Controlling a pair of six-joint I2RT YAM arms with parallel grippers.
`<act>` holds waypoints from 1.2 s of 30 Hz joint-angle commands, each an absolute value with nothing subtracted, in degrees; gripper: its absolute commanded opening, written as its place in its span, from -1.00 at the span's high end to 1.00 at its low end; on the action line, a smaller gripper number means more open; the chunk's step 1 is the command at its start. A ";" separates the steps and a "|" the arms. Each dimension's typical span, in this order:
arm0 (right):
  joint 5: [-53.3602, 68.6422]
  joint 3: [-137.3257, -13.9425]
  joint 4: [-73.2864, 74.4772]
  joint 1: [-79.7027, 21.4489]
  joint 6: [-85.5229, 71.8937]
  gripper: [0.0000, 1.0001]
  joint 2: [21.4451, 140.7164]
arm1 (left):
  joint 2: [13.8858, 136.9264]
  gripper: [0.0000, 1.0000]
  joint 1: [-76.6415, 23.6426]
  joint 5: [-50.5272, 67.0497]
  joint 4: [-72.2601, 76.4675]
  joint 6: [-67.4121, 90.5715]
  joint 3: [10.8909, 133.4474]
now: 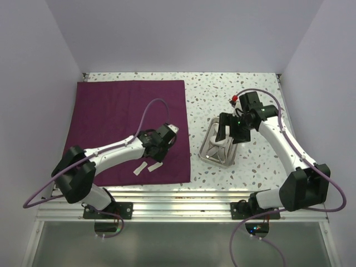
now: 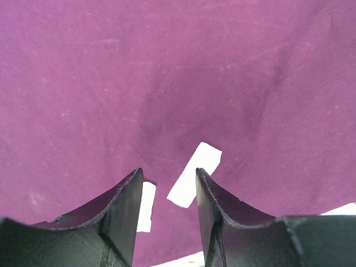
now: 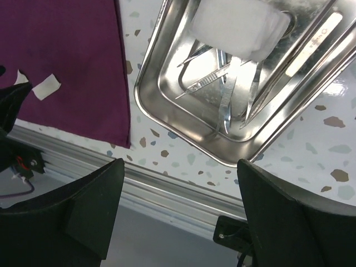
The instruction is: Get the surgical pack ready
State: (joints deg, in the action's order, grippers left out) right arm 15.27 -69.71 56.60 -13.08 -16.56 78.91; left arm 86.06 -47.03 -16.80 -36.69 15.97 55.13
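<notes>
The maroon cloth [image 1: 128, 122] lies spread flat on the left of the table. Two white strips [image 1: 147, 167] lie on its near right corner. My left gripper [image 1: 153, 152] hovers just above them, open, and in the left wrist view one strip [image 2: 194, 174] shows beyond the gap of my left gripper [image 2: 167, 192]. The steel tray [image 1: 216, 160] sits right of the cloth. It holds a white gauze pad [image 3: 239, 25] and thin metal instruments [image 3: 225, 97]. My right gripper [image 1: 227, 138] hangs over the tray, open and empty; its wrist view shows the jaws of my right gripper [image 3: 181, 192] wide apart.
The table's near edge is an aluminium rail [image 1: 183, 196], close to the tray and the cloth's front hem. White walls enclose the left, back and right sides. Speckled tabletop [image 1: 233, 89] lies behind the tray.
</notes>
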 commanded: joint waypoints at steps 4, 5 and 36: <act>19.78 -70.40 57.57 -14.06 -16.79 -0.72 77.43 | 87.54 0.06 -47.90 -12.92 -36.29 16.87 55.72; 19.78 -70.57 57.57 -14.50 -16.79 -0.72 77.43 | 87.80 0.05 -48.07 -12.92 -36.82 17.31 55.55; 21.27 -67.85 55.46 -15.29 -17.40 -0.72 77.25 | 93.51 -0.01 -42.01 -1.32 -34.45 11.17 52.82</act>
State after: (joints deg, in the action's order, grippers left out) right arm 19.55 -67.83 56.23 -15.07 -16.88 78.54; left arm 92.64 -43.51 -4.38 -36.07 13.82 52.75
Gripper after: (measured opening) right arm 0.859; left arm 0.512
